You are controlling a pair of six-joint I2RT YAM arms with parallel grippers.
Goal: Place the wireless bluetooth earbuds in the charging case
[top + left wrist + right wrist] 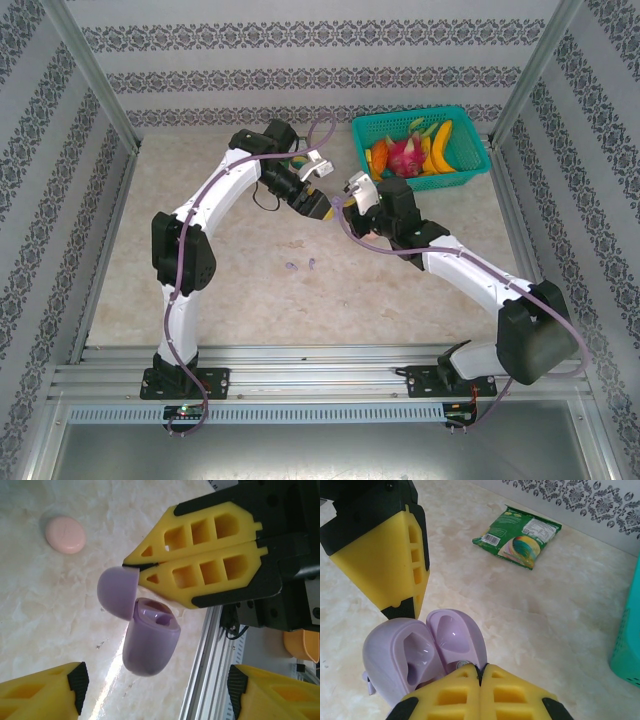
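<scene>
The right hand (131, 564) has its two yellow fingers pressed tight together. They pinch the thin edge of the lid (117, 592) of the purple case (150, 642). The case is open. The round lid tips out to one side, and the deeper half hangs below it with its hollow side showing.

The left hand (157, 687) is spread wide. It has one finger on each side, and the purple case is in the gap between them. In the right wrist view, one left finger (385, 555) comes down just beside the deeper half. I cannot tell if it touches.

Two tiny purple earbuds (291, 266) lie close together on the worktop (380, 300). They are nearer to the arm bases than the hands are. Both hands are well apart from them.

The right hand's fingers cover the lid's edge and sit right next to the open half, so that side of the case is crowded.

A pink case (65, 534) lies flat on the worktop, off to one side of the purple one. A green snack bag (520, 537) lies farther off, near the wall. A teal basket (476, 145) with fruit (410, 155) in it stands in the far right corner, near the right hand.
</scene>
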